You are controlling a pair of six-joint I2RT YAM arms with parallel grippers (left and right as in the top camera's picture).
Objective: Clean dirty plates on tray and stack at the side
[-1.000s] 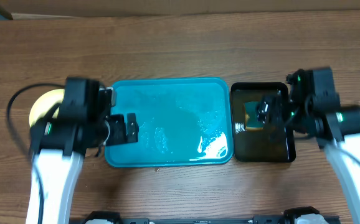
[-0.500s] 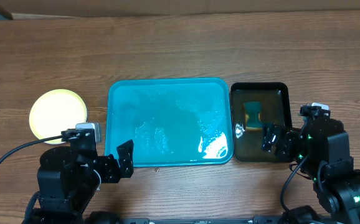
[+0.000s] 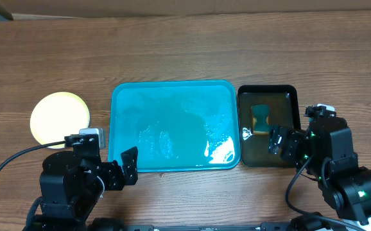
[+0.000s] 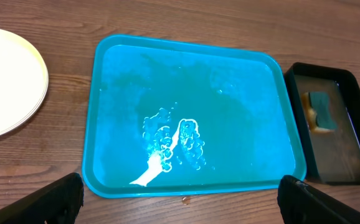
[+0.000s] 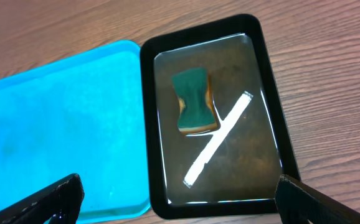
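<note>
Left gripper (image 3: 122,170) and right gripper (image 3: 282,142), both spread wide and empty, have pulled back. Teal rectangular plastic tray (image 3: 172,83) ahead lies bare. Round lime-rimmed plates (image 3: 60,118), apparently stacked, sit ahead-left of the left gripper. Task looks complete.

Brown wood-grain table (image 3: 185,51); pale tan strip (image 3: 172,5) beyond far edge; bright, even light.

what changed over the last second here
The left claw pulled back toward the near side, away from the teal tray's left rim, uncovering the plates. The right claw withdrew the same way from over the black tray. Both claws stayed open and empty. The teal tray, plates, black tray and sponge did not move.
</note>
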